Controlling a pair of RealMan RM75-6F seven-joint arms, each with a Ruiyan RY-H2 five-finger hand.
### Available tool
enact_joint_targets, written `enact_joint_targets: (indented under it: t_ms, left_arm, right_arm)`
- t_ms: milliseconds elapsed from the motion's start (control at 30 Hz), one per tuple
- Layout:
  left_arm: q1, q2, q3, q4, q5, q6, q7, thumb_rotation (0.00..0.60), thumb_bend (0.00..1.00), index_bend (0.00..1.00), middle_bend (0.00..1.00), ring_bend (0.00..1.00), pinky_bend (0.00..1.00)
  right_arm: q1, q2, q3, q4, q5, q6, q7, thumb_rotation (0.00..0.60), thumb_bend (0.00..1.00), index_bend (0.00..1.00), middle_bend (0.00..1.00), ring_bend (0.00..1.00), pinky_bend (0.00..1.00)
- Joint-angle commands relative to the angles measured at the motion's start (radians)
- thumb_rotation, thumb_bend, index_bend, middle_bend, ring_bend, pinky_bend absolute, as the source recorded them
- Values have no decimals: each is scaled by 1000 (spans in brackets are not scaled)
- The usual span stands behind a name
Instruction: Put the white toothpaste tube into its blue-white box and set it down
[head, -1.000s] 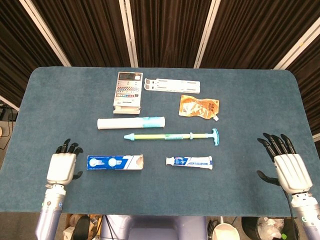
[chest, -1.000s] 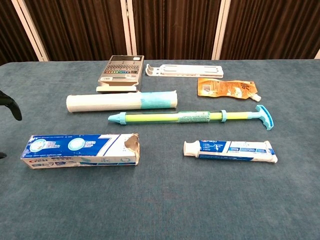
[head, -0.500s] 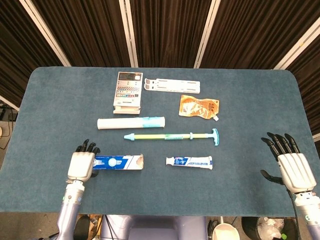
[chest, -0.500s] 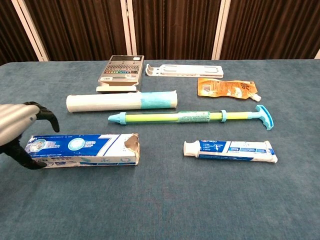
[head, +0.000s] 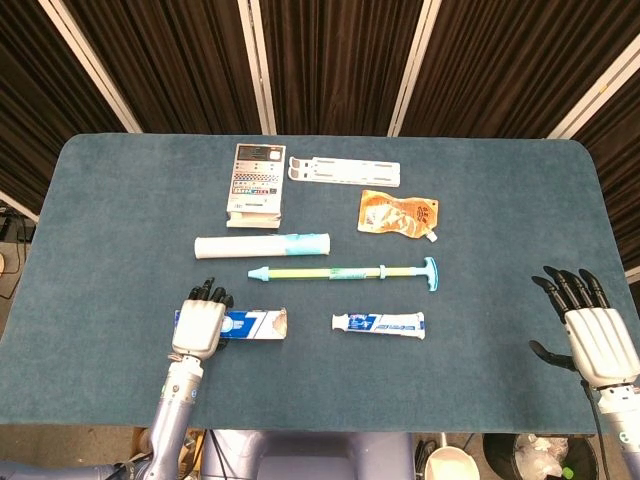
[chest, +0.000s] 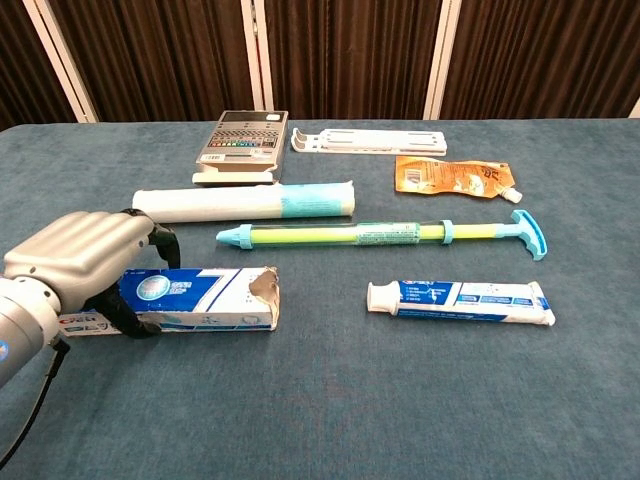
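Observation:
The blue-white box (head: 250, 325) (chest: 210, 295) lies flat at the front left of the table, its torn open end facing right. My left hand (head: 200, 325) (chest: 85, 260) arches over the box's left end, fingers past the far side and thumb at the near side; the box rests on the cloth. The white toothpaste tube (head: 380, 323) (chest: 465, 300) lies to the right of the box, cap toward it, with a gap between them. My right hand (head: 590, 335) hovers at the table's front right edge, fingers spread and holding nothing, far from the tube.
Behind the box and tube lie a long yellow-green pump (head: 345, 272) (chest: 380, 235) and a white-teal roll (head: 262, 245). Farther back are a calculator (head: 256, 180), a white bracket (head: 345, 170) and an orange pouch (head: 400, 213).
My left hand has moved right from the table's front left onto the left end of the box. The right hand has drifted slightly right and toward the front edge. The box and tube have not moved.

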Motion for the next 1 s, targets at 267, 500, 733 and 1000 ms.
enact_joint_targets:
  t_ms: [267, 500, 733, 1000]
  left_arm:
    - [16, 10, 24, -45, 31, 58, 29, 600, 285, 394, 317, 119, 224]
    - [47, 26, 44, -84, 46, 123, 70, 600, 339, 361, 304, 136, 224]
    - [66, 28, 50, -71, 10, 122, 73, 600, 338, 344, 301, 155, 231]
    - [62, 24, 46, -54, 17, 121, 82, 600, 338, 346, 370, 294, 350]
  right_arm:
    - [-9, 0, -6, 16, 4, 3, 14, 600, 190, 163, 119, 106, 11]
    - [-16, 5, -10, 13, -6, 14, 20, 600, 191, 163, 119, 106, 11]
    - [-18, 6, -14, 9, -10, 12, 13, 600, 191, 163, 120, 106, 11]
    - [-17, 4, -13, 16, -4, 6, 15, 600, 190, 163, 119, 106, 11]
